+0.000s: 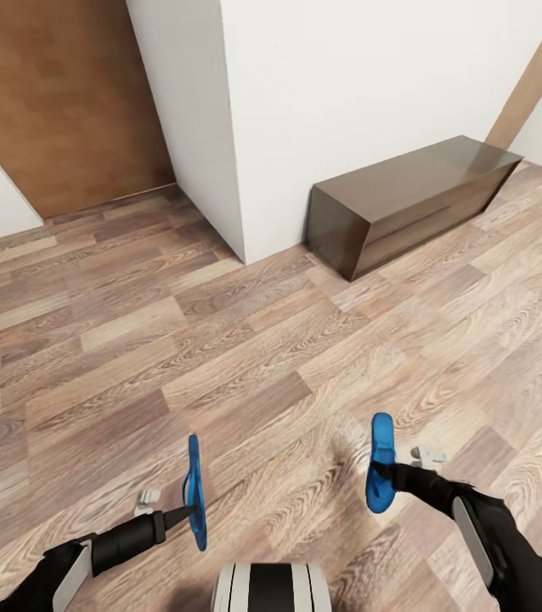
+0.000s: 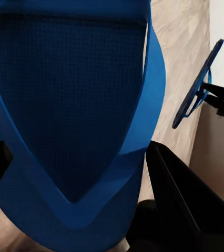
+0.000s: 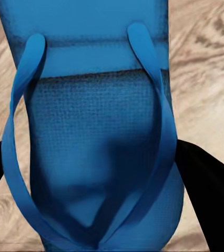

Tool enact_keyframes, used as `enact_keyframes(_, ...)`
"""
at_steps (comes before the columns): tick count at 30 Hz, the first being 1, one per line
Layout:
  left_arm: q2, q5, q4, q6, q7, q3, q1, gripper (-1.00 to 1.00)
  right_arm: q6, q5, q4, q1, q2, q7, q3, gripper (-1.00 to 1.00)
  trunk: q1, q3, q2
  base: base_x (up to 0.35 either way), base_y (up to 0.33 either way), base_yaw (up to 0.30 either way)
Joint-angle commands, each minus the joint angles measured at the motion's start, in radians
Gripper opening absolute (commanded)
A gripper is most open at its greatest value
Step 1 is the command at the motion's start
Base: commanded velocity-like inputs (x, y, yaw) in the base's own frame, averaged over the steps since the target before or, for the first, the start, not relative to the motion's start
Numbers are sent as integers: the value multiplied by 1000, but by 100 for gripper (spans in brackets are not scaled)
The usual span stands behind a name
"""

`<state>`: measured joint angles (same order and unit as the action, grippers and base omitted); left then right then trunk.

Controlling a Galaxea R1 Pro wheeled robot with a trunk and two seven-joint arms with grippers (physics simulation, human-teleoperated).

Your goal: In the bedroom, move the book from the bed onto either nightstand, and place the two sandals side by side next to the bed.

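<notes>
From the head camera I looked down on a wide wooden floor (image 1: 245,357), with a white wall corner (image 1: 245,127) ahead, a brown door (image 1: 59,93) off to the left, and a long dark-brown dresser (image 1: 407,204) standing against the wall on the right. Neither the bed nor a nightstand was visible to me, so I judged I was in transit with the sandals, not yet at the spot where they belong.

Each arm carried one blue flip-flop clear of the floor. The left hand (image 1: 182,512) was clamped on the left sandal (image 1: 194,493), which hung edge-on, its sole upright. The right hand (image 1: 392,474) was closed on the right sandal (image 1: 381,463), also held upright, toe end pointing toward me. Through the left wrist camera the left sandal's sole and V-shaped strap (image 2: 143,131) sat between the dark fingers (image 2: 185,199), and the right sandal (image 2: 196,86) showed beyond, well apart. The right wrist camera showed the thin straps (image 3: 154,105) arching over the textured footbed (image 3: 91,157).

I took them to be light, thin and somewhat flexible, so they might flap or twist in the grip when I drove. A hold across the sole edge near the strap anchor seemed soundest; the straps themselves looked too soft to pinch reliably. Setting them down flat would need a wrist roll first.
</notes>
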<state>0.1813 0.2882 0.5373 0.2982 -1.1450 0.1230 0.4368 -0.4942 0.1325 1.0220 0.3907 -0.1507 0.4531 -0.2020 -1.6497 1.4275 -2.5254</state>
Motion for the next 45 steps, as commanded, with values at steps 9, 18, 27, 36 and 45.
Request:
enact_keyframes(9,-9,1,5,7,-9,5,0,-100,-18,150,-229,-1,-11,155,-3,-100,4,-34,2,0,0,0)
enact_keyframes(18,-12,3,10,8,-12,4,0,-100,-18,170,-354,-1,-13,307,-5,-100,8,-69,4,0,0,0)
enact_keyframes(27,-14,3,10,8,-15,3,0,-100,-18,174,-365,-2,-17,332,-2,-100,12,-104,6,0,0,0)
enact_keyframes(36,-12,-2,-21,-30,-8,-1,-3,-100,-9,173,-367,-6,-16,344,-2,-100,16,-139,8,0,0,0)
enact_keyframes(45,-16,-3,-29,-55,-8,-3,-4,-100,-7,167,-367,-9,-14,343,-1,-100,20,-174,10,0,0,0)
